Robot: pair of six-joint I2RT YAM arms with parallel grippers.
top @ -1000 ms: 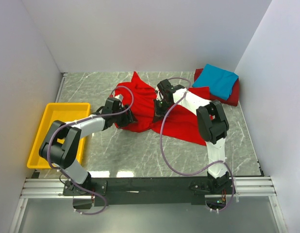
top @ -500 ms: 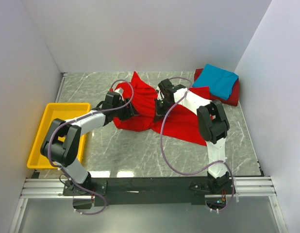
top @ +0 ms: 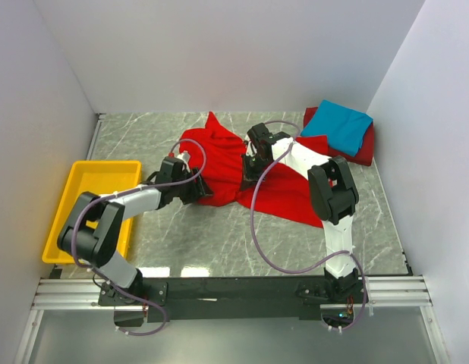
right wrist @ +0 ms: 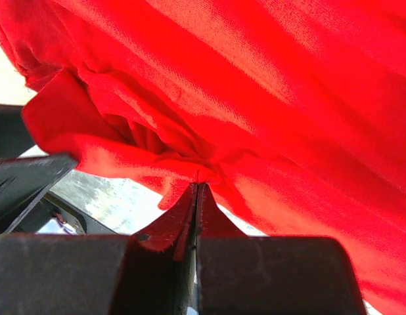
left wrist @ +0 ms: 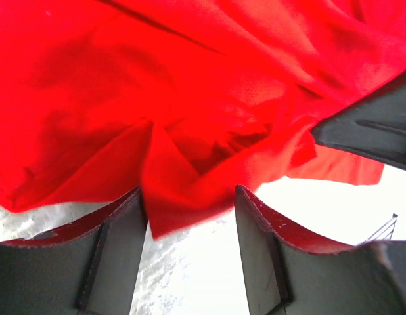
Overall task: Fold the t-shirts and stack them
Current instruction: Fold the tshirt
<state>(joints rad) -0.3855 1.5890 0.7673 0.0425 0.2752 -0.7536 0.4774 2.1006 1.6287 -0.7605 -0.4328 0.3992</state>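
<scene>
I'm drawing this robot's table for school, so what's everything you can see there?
bright red t-shirt: one, bright red, bunched at the table's middle
dark red t-shirt: one, dark red, folded, far right corner
turquoise t-shirt: one, turquoise-blue, folded, on top of the dark red t-shirt
yellow tray: one, yellow, left side
table: one, grey marble
left gripper: one, black, open around a fold of the bright red t-shirt
right gripper: one, black, shut on the bright red t-shirt

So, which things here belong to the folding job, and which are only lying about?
For the job: red shirt, pinched by the right gripper; blue shirt; dark red shirt under it.
Lying about: yellow tray.
</scene>
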